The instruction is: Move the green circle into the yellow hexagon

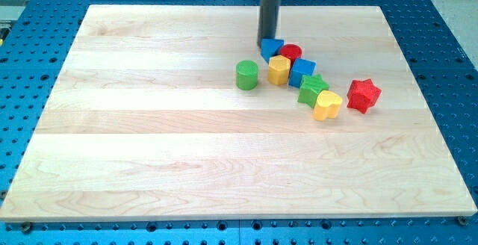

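You are looking at the green circle (247, 75), a short upright cylinder with a ridged top, standing alone on the wooden board (149, 148) a little right of centre and towards the far side. Just to its right, with a narrow gap between, sits the yellow hexagon (279, 70), which heads a tight cluster: a blue triangle (270, 48) and a red circle (291, 52) behind it, a blue cube (302, 71) on its right, then a green star (313, 90) and a yellow heart (327, 104) trailing nearer and rightward. A red star (364, 95) stands apart, further right. There are no jaws here to open or close; my tip (267, 41) grips nothing and rests at the blue triangle's far edge, behind the cluster. The board lies wide open to the left of the green circle and on its near side.
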Motion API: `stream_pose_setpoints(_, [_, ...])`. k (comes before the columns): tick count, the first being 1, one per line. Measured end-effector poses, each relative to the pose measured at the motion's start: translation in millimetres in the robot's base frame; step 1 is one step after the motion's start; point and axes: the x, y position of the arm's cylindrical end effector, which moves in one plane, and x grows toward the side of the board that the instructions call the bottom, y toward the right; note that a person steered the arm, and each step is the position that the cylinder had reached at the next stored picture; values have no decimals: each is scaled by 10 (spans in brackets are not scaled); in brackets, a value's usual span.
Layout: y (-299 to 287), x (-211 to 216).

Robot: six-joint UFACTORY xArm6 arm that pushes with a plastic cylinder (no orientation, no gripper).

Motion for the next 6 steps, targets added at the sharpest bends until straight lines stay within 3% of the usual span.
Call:
stream_pose_setpoints(2, [-128, -294])
stream_pose_setpoints(3, [-847, 574])
stream_pose_setpoints(4, [-579, 1017])
stream_pose_setpoints(6, [-345, 928])
